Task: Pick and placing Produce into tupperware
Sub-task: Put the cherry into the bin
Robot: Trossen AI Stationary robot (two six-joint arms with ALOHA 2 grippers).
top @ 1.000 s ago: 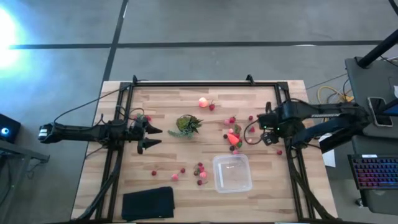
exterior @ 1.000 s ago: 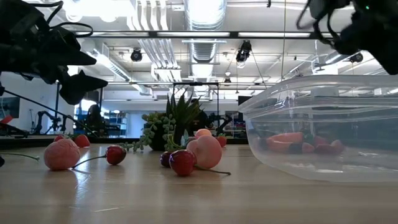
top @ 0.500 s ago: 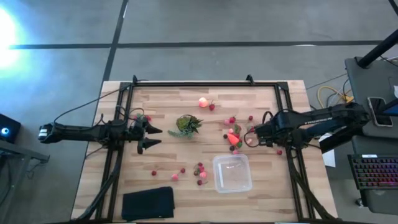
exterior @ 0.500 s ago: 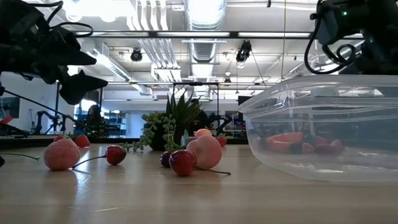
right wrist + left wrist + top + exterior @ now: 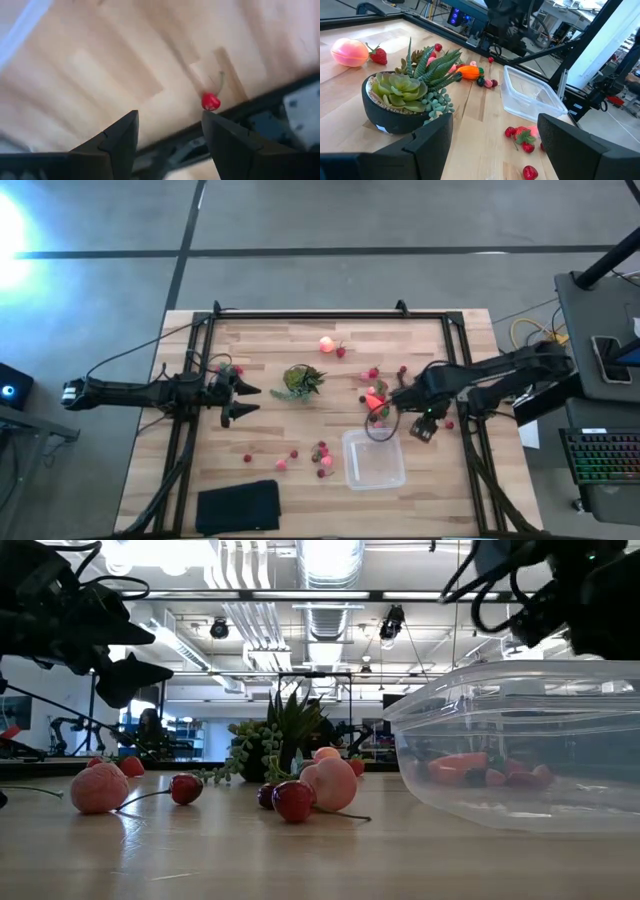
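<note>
Small red and pink berries (image 5: 322, 452) lie scattered on the wooden table. The orange-red piece (image 5: 375, 398) lies just far of the clear tupperware (image 5: 375, 458). The peach-pink round one (image 5: 326, 344) sits near the far edge. My right gripper (image 5: 392, 404) hovers open beside the orange-red piece, on its right. In the right wrist view its open fingers (image 5: 170, 120) have a red cherry (image 5: 210, 101) on the wood ahead of them. My left gripper (image 5: 245, 400) waits open at the table's left, facing the green plant (image 5: 410, 90). The tupperware (image 5: 520, 740) holds nothing.
A potted green succulent (image 5: 300, 380) stands mid-table between the arms. A flat black pad (image 5: 238, 505) lies at the near left corner. A dark metal frame (image 5: 330, 315) runs round the table's edges. Red and pink berries lie between the plant and the near edge.
My right gripper has moved toward the table's left and a little toward the near edge, closing in on the orange-red piece and the tupperware's far side, and its wrist has turned on the way. No produce has moved.
</note>
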